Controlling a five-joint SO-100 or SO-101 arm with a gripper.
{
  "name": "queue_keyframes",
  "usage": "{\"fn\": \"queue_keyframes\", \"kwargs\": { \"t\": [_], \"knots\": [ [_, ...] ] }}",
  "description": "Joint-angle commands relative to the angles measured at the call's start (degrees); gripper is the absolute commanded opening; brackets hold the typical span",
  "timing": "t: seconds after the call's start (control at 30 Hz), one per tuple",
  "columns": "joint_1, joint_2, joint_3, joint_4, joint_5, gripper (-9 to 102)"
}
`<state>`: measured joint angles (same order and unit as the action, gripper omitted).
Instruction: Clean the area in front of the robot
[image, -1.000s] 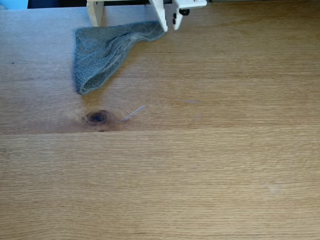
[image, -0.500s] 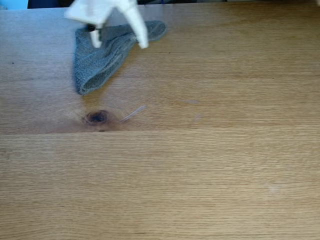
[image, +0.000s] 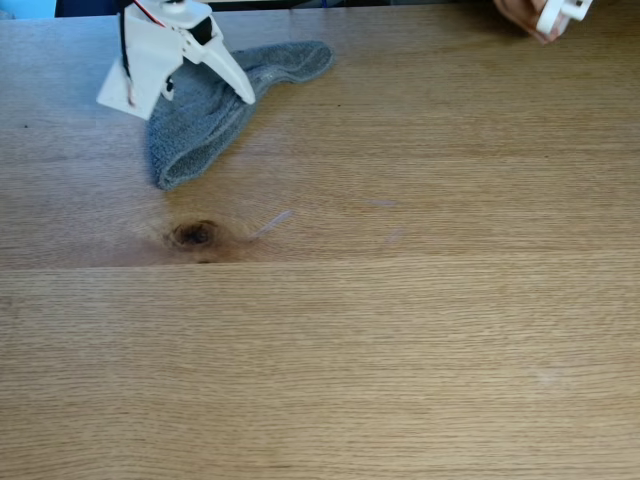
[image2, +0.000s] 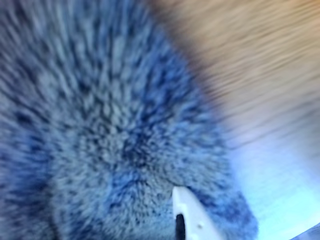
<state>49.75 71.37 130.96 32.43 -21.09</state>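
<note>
Tabletop in front of our arm is what we are cleaning, and it is lying mostly bare, with a dark knot and a faint streak near its middle. We are hanging our gripper over the grey cloth by the far left edge; the wrist view shows a fingertip just above the pile. The jaws are standing apart, holding nothing. We judge we are reaching for the cloth; next we need to lower and pinch it. No containers are present. A hand is showing at the far right corner.
</note>
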Motion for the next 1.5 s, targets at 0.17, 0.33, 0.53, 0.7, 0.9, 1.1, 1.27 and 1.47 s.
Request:
{"fn": "queue_keyframes", "kwargs": {
  "t": [0.17,0.33,0.53,0.7,0.9,1.1,1.27,1.47],
  "knots": [
    [3.3,-7.3,-5.7,-4.0,-11.8,47],
    [2.7,-10.3,-5.7,-1.4,-14.1,41],
    [0.1,-11.1,-5.4,-0.2,-12.7,24],
    [-2.3,-11.3,-5.3,0.5,-11.8,12],
    [-5.8,-10.0,-5.3,1.7,-8.4,0],
    [-11.0,1.8,-5.3,4.2,-2.4,0],
    [-17.4,15.4,-6.0,8.9,1.1,0],
    [-29.9,29.9,-5.5,15.0,5.8,0]
  ]
}}
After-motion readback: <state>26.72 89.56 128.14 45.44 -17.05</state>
